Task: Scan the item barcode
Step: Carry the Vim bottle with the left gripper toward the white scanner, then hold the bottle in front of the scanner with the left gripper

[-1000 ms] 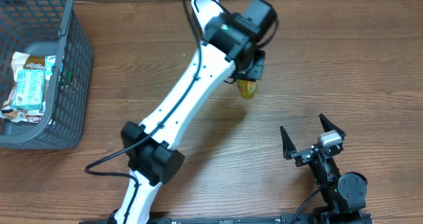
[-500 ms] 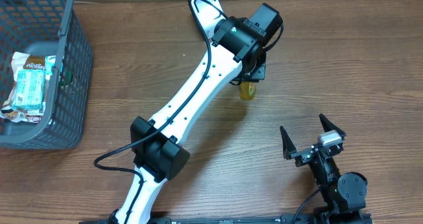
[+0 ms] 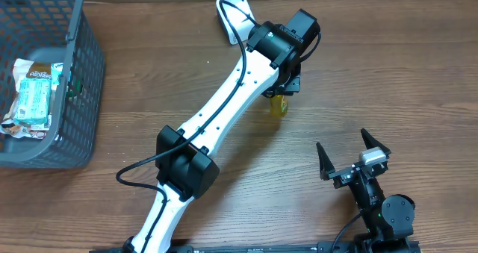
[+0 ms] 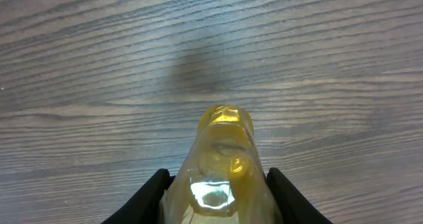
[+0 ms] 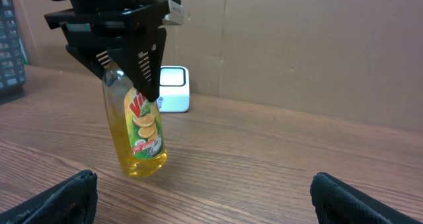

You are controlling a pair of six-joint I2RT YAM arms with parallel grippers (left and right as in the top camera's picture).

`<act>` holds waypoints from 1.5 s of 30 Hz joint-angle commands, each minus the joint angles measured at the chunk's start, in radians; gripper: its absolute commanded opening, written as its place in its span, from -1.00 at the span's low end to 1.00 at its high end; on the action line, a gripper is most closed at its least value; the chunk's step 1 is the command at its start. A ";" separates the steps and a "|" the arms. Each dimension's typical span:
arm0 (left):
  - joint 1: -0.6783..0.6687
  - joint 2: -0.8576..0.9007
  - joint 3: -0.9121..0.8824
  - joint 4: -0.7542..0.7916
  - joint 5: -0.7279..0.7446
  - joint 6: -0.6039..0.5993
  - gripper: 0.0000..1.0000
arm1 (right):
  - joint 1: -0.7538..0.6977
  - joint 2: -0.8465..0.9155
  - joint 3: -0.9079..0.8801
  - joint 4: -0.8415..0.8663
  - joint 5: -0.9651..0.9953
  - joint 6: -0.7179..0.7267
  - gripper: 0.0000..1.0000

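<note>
- Your left hand (image 5: 129,71) is partly closed, gripping the top of the yellow bottle (image 5: 140,137).
- The bottle hangs tilted over the middle of the table (image 3: 388,74), label side toward the right wrist camera, in front of a small white box (image 5: 173,88).
- Your right hand (image 3: 340,137) is wide open, empty and well apart from the bottle.

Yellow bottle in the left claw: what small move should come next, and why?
Probably lower the yellow bottle to the table, away from the white scanner, and let it go. The left claw grips the bottle near its top, tilted, apart from the scanner, and the side seen from the right wrist shows only the front label.
</note>
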 commanded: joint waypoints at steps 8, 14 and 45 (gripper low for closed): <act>-0.019 0.021 -0.006 0.011 -0.081 -0.056 -0.59 | -0.003 -0.008 -0.011 0.003 -0.002 -0.002 1.00; -0.052 0.021 -0.019 0.011 -0.099 -0.056 -0.57 | -0.003 -0.008 -0.011 0.004 -0.002 -0.002 1.00; -0.120 0.021 -0.162 0.064 -0.098 -0.059 -0.39 | -0.003 -0.008 -0.011 0.004 -0.002 -0.001 1.00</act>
